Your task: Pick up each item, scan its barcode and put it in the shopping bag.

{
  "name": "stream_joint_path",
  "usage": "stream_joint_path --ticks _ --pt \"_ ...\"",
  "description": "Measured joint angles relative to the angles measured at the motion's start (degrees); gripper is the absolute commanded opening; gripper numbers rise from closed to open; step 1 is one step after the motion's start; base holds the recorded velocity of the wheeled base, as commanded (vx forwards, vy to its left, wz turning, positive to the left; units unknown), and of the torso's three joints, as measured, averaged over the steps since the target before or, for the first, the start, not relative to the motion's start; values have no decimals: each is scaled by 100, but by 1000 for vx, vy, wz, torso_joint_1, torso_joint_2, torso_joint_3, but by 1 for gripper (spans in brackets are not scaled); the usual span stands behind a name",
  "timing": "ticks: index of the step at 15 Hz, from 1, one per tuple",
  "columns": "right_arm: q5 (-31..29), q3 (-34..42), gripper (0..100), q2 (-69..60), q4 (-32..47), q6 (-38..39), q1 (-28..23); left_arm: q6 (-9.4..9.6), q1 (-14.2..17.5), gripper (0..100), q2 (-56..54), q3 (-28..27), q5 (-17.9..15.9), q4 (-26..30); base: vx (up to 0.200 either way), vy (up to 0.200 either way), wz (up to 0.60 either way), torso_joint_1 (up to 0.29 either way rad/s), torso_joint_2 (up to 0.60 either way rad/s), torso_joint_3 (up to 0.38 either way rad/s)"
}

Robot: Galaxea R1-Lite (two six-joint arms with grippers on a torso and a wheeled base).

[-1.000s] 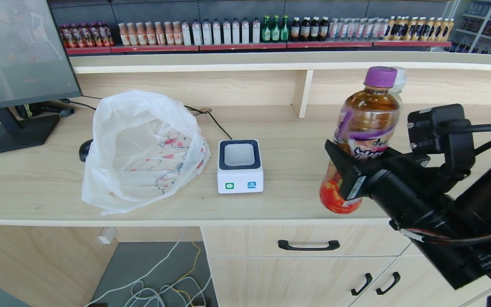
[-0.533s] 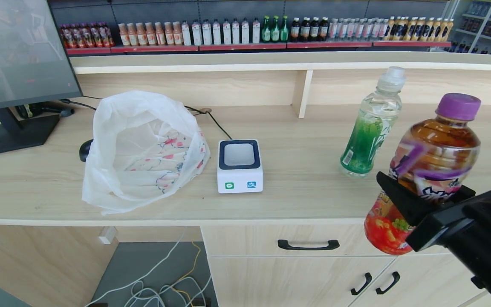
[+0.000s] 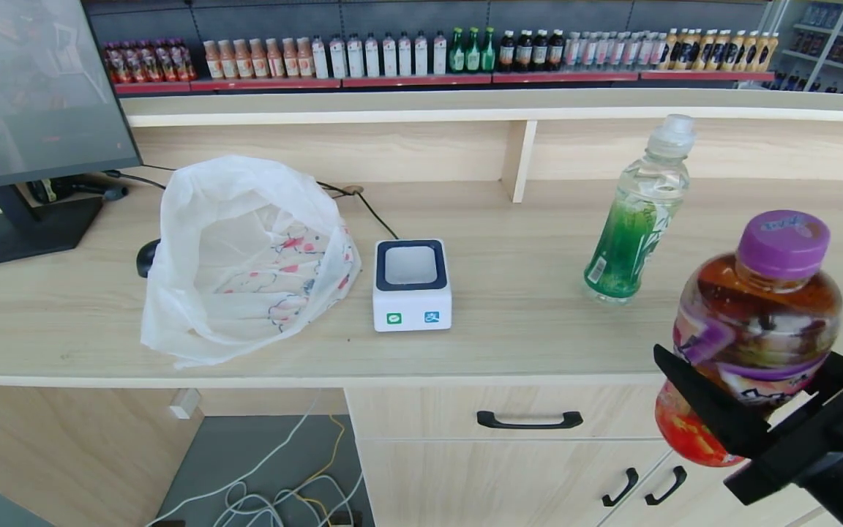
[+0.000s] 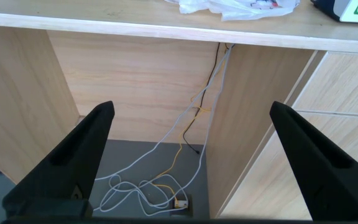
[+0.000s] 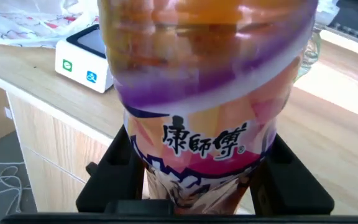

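step: carry to scan | right gripper (image 3: 751, 384) clamped on purple-capped bottle (image 3: 754, 322), upright, past the surface (image 3: 509, 344) front edge, well right of scanner (image 3: 412, 285) | left gripper (image 4: 191, 109) wide open, empty | next: likely turn barcode to scanner

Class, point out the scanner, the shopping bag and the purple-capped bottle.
scanner (image 3: 412, 265), head view, glass top window.
shopping bag (image 3: 173, 307), head view, white left wall.
purple-capped bottle (image 3: 758, 307), head view, amber body under the cap.
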Motion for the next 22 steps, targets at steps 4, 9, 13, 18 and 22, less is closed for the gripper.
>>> stream_joint_path --ticks 4,9,13,18,22 --pt "0 80 0 2 0 -862 573 0 0 100 0 0 2 0 0 0 0 0 0 0" --pt "-2 -250 0 532 0 -1480 973 0 0 100 0 0 0 0 0 0 0 0 0 0" --pt "-2 -813 0 1014 -13 -2477 1061 0 2 100 0 0 0 0 0 0 0 0 0 0" --pt "-27 -1028 0 1265 -148 -3288 1386 0 0 100 0 0 5 0 0 0 0 0 0 0" --pt "-33 -1190 0 1546 -879 -3994 1590 0 -2 100 0 0 2 0 0 0 0 0 0 0"
